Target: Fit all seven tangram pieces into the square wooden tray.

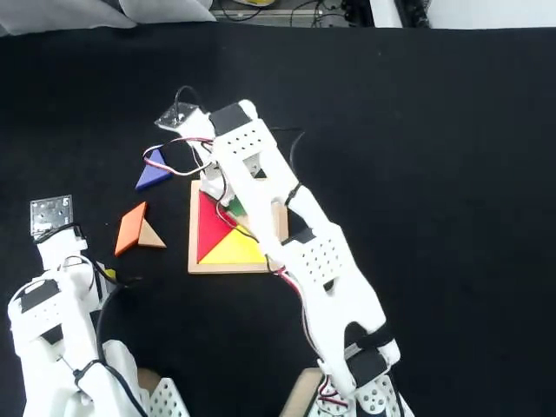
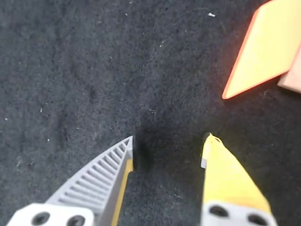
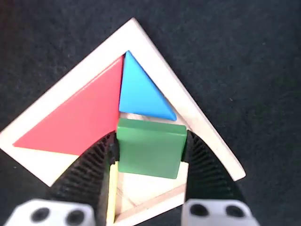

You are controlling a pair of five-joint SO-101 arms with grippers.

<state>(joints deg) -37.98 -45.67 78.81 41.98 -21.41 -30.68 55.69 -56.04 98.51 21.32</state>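
The square wooden tray (image 1: 195, 261) (image 3: 195, 110) lies mid-table and holds a red triangle (image 1: 211, 231) (image 3: 80, 122), a yellow triangle (image 1: 236, 250) and a light blue triangle (image 3: 141, 94). My right gripper (image 3: 150, 150) (image 1: 226, 200) hangs over the tray's far side, shut on a green square (image 3: 149, 148) (image 1: 233, 208) just beside the light blue triangle. Left of the tray lie a dark blue triangle (image 1: 154, 170), an orange parallelogram (image 1: 130, 228) (image 2: 268, 47) and a tan triangle (image 1: 153, 235) (image 2: 294, 75). My left gripper (image 2: 169, 146) (image 1: 111, 276) stands open over bare cloth, near the orange piece.
Black cloth (image 1: 434, 156) covers the table, with bare room to the right of the tray. Cables and pale items lie along the far edge (image 1: 261, 10). The right arm's links (image 1: 321, 269) cross over the tray's near right corner.
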